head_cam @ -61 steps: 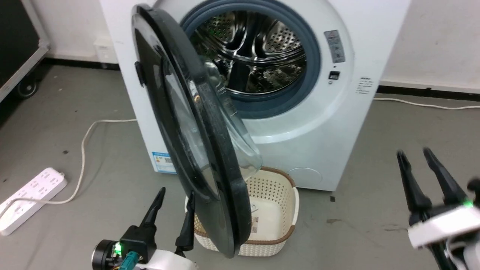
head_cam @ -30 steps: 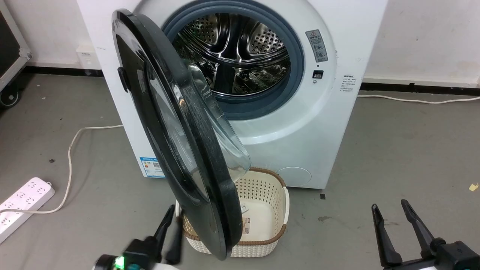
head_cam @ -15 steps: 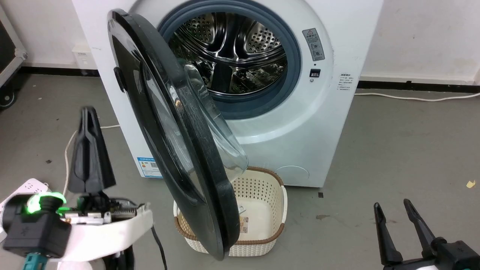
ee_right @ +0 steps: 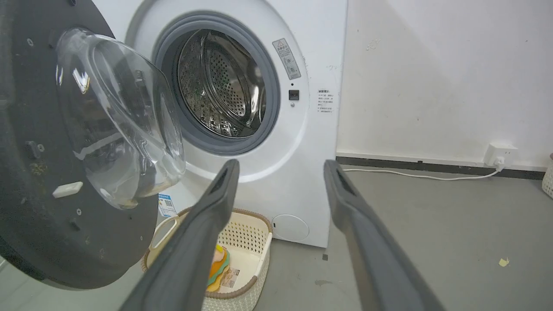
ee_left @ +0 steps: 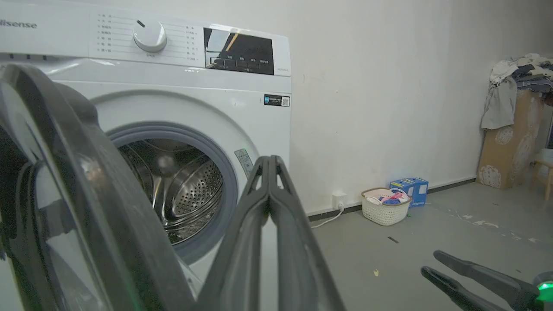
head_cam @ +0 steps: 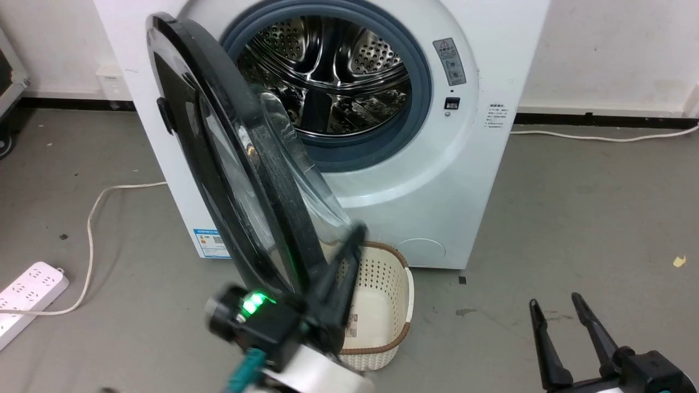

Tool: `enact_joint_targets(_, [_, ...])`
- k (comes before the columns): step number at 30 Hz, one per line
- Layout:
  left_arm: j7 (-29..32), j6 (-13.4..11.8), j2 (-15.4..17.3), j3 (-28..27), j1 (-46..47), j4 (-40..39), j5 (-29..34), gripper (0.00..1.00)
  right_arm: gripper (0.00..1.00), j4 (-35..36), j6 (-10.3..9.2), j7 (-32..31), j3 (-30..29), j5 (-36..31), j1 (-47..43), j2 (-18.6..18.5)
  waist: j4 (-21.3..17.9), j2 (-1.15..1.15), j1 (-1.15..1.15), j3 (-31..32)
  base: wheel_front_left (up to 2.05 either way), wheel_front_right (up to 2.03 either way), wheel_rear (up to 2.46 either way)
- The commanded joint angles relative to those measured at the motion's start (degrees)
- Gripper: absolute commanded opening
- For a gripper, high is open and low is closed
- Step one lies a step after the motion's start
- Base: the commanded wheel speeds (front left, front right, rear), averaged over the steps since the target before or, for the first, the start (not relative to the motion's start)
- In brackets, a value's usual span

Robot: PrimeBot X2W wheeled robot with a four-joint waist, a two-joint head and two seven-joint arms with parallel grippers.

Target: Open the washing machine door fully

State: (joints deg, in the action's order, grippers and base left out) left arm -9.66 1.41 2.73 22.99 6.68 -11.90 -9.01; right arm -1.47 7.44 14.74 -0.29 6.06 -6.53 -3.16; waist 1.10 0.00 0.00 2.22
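Observation:
The white washing machine (head_cam: 437,180) stands against the wall with its steel drum exposed. Its black washing machine door (head_cam: 218,142) hangs roughly half open, edge-on to me, the glass bowl facing the drum. My left gripper (head_cam: 357,230), blurred and shut on nothing, lies by the door's lower rim on its inner side, above the basket; contact is unclear. In the left wrist view the closed left gripper (ee_left: 268,160) points at the machine (ee_left: 194,95), with the door (ee_left: 86,194) on the left. My right gripper (head_cam: 554,303) stands open, low and to the right. The right wrist view has the right gripper (ee_right: 281,166) apart from the door (ee_right: 43,172).
A cream perforated basket (head_cam: 382,305) sits on the floor under the door. A white power strip (head_cam: 27,295) and its cable (head_cam: 90,218) lie at the left. By the wall to the right stand a small white basket (ee_left: 384,207), a blue box (ee_left: 410,188) and a cardboard box (ee_left: 505,147).
The left gripper has closed and swung from the door's outer left side across to its inner side near the lower rim. The camera shifted slightly; the door's angle looks unchanged.

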Motion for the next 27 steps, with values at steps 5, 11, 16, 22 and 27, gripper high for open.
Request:
enact_joint_targets(5, [1.56, -1.58, 0.15, 4.12, -1.85, 6.69, -3.49, 0.00, 1.00, -0.29, 0.05, 0.26, 0.35, 0.07, 0.61, 0.27, -0.31, 0.00, 0.00, -0.39, 0.00, 0.00, 0.00])
enact_joint_targets(11, [1.62, -2.77, 0.15, 5.73, -0.67, 19.09, -6.18, 0.00, 1.00, -1.39, 0.05, 0.26, 0.83, -0.40, 0.86, 0.27, -0.29, 0.00, 0.00, -0.65, 0.00, 0.00, 0.00])
enact_joint_targets(16, [-0.43, -3.90, 0.15, 4.91, 0.59, 23.66, -7.56, 0.00, 1.00, -1.40, 0.05, 0.26, 0.49, -0.39, 0.78, 0.27, 0.51, 0.00, 0.00, -0.76, 0.00, 0.00, 0.00])
enact_joint_targets(22, [-2.24, -3.88, 0.15, 4.85, 1.56, 26.52, -8.33, 0.00, 1.00, -1.46, 0.05, 0.26, -0.73, -0.19, 0.07, 0.28, 4.62, 0.00, 0.00, -0.47, 0.00, 0.00, 0.00])
enact_joint_targets(27, [-2.53, -3.86, 0.15, 6.39, 1.90, 26.86, -8.61, 0.00, 1.00, -1.54, 0.05, 0.26, -0.97, 0.64, -0.31, 0.28, 10.50, 0.00, 0.00, -0.12, 0.00, 0.00, 0.00])
